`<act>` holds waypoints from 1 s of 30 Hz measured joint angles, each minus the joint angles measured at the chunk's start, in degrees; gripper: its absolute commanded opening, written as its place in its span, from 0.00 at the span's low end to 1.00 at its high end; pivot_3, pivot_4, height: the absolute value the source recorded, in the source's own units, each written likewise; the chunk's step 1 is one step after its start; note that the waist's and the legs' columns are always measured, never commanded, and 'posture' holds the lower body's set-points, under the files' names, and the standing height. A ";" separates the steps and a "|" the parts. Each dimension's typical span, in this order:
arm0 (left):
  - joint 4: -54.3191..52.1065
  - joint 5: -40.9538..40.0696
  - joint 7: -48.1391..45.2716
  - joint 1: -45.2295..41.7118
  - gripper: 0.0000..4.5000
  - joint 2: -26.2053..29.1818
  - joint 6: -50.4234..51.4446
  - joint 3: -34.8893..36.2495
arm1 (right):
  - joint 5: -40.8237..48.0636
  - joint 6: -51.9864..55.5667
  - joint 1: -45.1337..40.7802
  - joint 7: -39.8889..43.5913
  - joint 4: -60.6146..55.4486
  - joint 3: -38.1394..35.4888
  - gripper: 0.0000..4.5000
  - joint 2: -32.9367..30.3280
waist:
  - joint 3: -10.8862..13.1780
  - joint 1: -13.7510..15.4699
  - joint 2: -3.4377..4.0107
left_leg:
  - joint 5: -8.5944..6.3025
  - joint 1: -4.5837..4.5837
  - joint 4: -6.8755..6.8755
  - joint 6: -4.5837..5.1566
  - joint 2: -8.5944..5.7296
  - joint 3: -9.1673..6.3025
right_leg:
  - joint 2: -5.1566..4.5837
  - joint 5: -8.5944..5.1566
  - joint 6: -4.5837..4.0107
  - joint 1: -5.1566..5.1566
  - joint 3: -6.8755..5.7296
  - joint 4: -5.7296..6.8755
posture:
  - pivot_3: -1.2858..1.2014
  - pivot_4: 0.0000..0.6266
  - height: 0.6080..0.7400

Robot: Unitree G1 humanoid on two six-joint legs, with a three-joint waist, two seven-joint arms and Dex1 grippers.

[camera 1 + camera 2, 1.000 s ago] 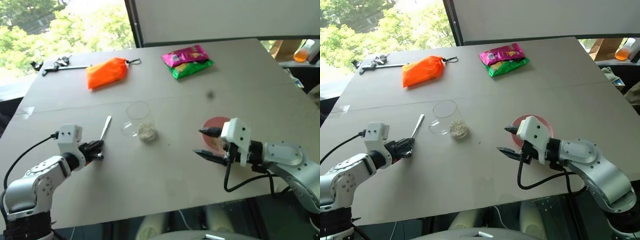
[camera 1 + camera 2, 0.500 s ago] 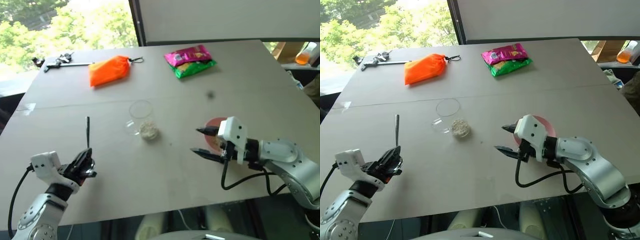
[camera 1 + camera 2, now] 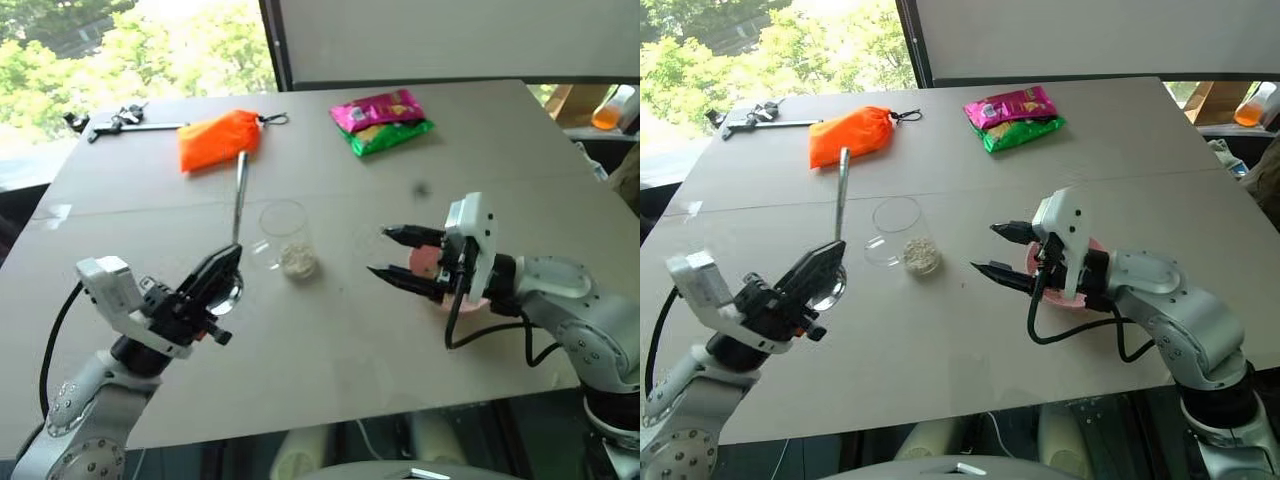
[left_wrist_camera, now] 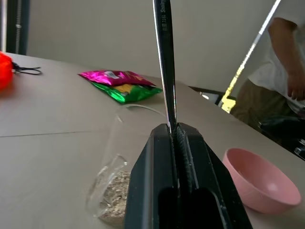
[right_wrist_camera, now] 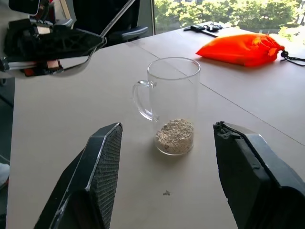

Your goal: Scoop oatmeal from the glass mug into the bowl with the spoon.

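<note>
The glass mug (image 3: 283, 232) stands upright mid-table with a small heap of oatmeal (image 3: 297, 262) at its bottom. My left gripper (image 3: 229, 259) is raised left of the mug, shut on the spoon (image 3: 239, 195) close to its oval bowl. The thin handle sticks out past the fingertips, up and away. My right gripper (image 3: 379, 251) is open and empty, pointing left toward the mug, a short gap off. The mug (image 5: 172, 102) shows between its fingers in the right wrist view. The pink bowl (image 4: 259, 183) sits behind the right gripper, partly covered by it.
At the back of the table lie an orange pouch (image 3: 215, 142), a pink and green snack packet (image 3: 380, 120) and a grey metal tool (image 3: 125, 122). A person (image 4: 286, 52) stands beyond the table's far right side. The table's front edge runs close under both arms.
My left gripper has lifted the spoon off the table and swung right toward the mug, its handle now pointing up. The right gripper rose slightly and stayed open.
</note>
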 measured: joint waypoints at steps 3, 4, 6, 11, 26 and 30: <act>-1.45 0.67 -2.62 -0.57 0.01 4.13 1.27 -5.44 | 5.76 4.00 -0.97 -4.12 0.17 -2.49 0.67 1.76 | 0.04 -0.24 0.07 | 0.00 0.05 -0.06 0.00 0.00 0.07 | 0.02 0.00 0.00 -0.02 0.00 0.00 | 0.52 0.24 1.00; -1.43 1.07 -3.54 -0.64 0.01 5.05 1.43 -6.85 | 7.58 5.18 -1.37 -5.32 0.36 -3.00 0.67 2.12 | 0.05 -0.27 0.10 | 0.00 0.05 -0.08 0.00 0.01 0.07 | 0.03 0.00 -0.01 -0.03 0.00 0.00 | 0.52 0.24 1.00; -1.17 3.07 -5.66 -1.46 0.01 6.18 1.40 -10.77 | 11.49 7.88 -3.11 -8.33 1.79 -3.86 0.67 3.60 | 0.08 -0.30 0.14 | 0.00 0.05 -0.08 0.00 0.01 0.07 | 0.02 0.00 -0.01 -0.03 0.01 0.01 | 0.52 0.24 1.00; 3.79 10.56 -10.52 -4.01 0.01 7.29 -2.08 -16.23 | 22.36 12.90 -6.08 -15.80 4.23 -5.03 0.67 5.48 | 0.09 -0.19 0.15 | 0.00 0.03 -0.09 0.01 0.01 0.05 | 0.02 0.02 -0.05 -0.03 0.00 0.00 | 0.52 0.24 1.00; 9.30 25.62 -13.41 -8.84 0.01 4.40 -13.14 -25.24 | 41.72 14.74 -7.54 -28.82 4.78 -3.65 0.67 0.49 | 0.10 -0.12 0.18 | 0.00 -0.05 -0.08 0.04 0.02 0.05 | 0.00 0.02 -0.04 -0.09 0.05 -0.01 | 0.52 0.24 1.00; 10.06 27.49 -13.42 -9.24 0.01 3.97 -14.65 -26.01 | 42.64 14.55 -7.54 -30.29 5.17 -2.28 0.67 -0.02 | 0.10 -0.11 0.17 | 0.00 -0.06 -0.07 0.04 0.02 0.05 | 0.00 0.03 -0.04 -0.09 0.05 -0.01 | 0.52 0.24 1.00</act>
